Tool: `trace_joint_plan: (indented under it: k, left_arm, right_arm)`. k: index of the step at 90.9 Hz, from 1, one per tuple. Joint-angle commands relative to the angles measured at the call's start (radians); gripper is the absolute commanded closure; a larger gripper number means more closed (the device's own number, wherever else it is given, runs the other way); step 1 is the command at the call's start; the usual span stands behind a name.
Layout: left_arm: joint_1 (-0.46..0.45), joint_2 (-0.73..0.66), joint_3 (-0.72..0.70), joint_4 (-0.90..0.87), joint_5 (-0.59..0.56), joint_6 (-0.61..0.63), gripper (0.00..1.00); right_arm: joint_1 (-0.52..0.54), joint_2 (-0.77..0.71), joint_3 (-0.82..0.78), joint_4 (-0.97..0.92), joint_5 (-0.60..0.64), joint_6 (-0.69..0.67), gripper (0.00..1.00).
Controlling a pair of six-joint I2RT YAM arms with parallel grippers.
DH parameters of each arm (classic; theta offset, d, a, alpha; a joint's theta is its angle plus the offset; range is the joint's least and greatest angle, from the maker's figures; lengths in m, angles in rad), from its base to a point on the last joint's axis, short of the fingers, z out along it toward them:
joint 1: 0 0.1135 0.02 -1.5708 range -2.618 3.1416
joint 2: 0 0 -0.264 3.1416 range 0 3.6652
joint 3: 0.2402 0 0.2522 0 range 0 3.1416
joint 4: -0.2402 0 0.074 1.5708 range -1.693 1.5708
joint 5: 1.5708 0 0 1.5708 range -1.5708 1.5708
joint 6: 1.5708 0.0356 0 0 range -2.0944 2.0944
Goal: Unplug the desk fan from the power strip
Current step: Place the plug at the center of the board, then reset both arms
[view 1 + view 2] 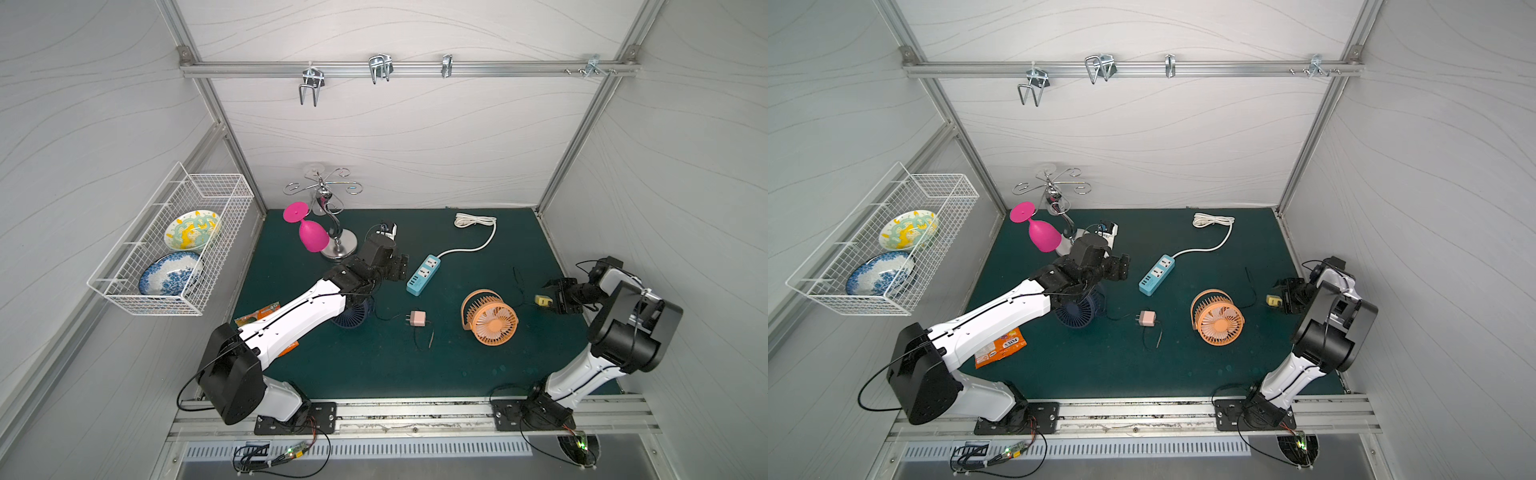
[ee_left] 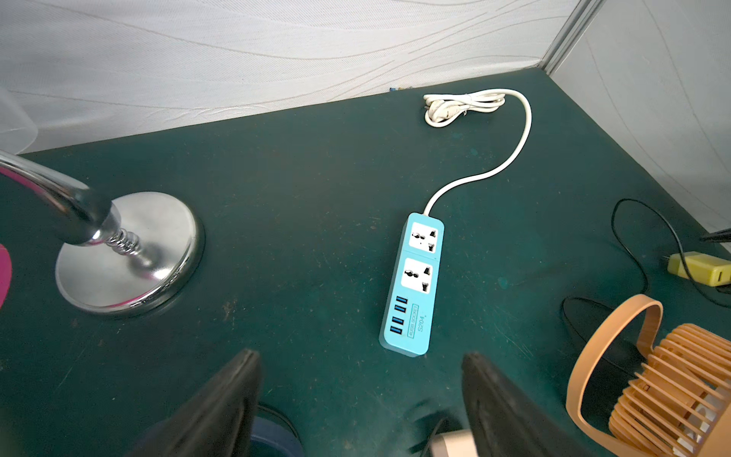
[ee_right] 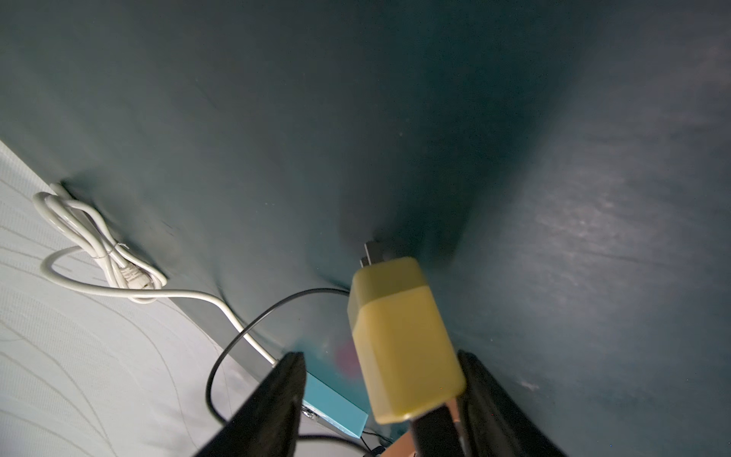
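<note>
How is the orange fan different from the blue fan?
The orange fan is bright; the blue fan is dark. The orange fan lies in plain view; the blue fan is half hidden under the left arm. The orange fan shows a loop handle; none shows on the blue fan. Both are round with slatted fronts, on the green mat.

The left arm [image 1: 299, 316] hides most of the navy fan [image 1: 353, 319] (only grille shows), and the yellow plug [image 3: 399, 340] is blurred.

White links [image 1: 291, 320], black joints [image 1: 232, 382], thin black cables [image 1: 178, 399].
</note>
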Motion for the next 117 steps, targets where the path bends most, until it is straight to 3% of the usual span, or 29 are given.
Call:
trace_joint_plan:
  k: [1, 9, 24, 39, 47, 65, 83, 93, 99, 117]
  left_arm:
    - [0.007, -0.031, 0.002, 0.012, 0.000, -0.007, 0.16]
    - [0.013, -0.039, 0.004, 0.004, 0.000, -0.011, 0.16]
    - [0.034, -0.054, 0.019, -0.037, 0.000, -0.020, 0.15]
    - [0.059, -0.085, 0.023, -0.065, -0.005, -0.034, 0.01]
    - [0.069, -0.098, 0.035, -0.092, -0.003, -0.028, 0.00]
    - [0.096, -0.119, 0.080, -0.199, -0.027, 0.001, 0.00]
    - [0.241, -0.167, 0.071, -0.291, 0.020, -0.049, 0.00]
    - [0.343, -0.209, 0.017, -0.273, -0.003, -0.020, 0.00]
    - [0.397, -0.242, -0.043, -0.225, -0.024, 0.021, 0.00]
    - [0.614, -0.336, -0.291, -0.003, -0.035, 0.048, 0.00]
  right_arm:
    - [0.009, -0.055, 0.012, -0.049, 0.005, -0.023, 0.16]
    - [0.009, -0.081, 0.013, -0.070, 0.016, -0.032, 0.01]
    - [0.010, -0.149, 0.025, -0.102, 0.036, -0.040, 0.01]
    - [0.035, -0.197, 0.082, -0.155, 0.073, -0.066, 0.01]
    - [0.065, -0.226, 0.121, -0.185, 0.091, -0.097, 0.01]
    - [0.190, -0.318, 0.214, -0.207, 0.205, -0.173, 0.01]
    - [0.420, -0.335, 0.347, -0.191, 0.494, -0.314, 0.01]
    - [0.548, -0.386, 0.310, -0.055, 0.661, -0.434, 0.01]
    - [0.603, -0.444, 0.197, 0.101, 0.731, -0.524, 0.01]
    - [0.658, -0.586, -0.114, 0.511, 0.748, -0.680, 0.01]
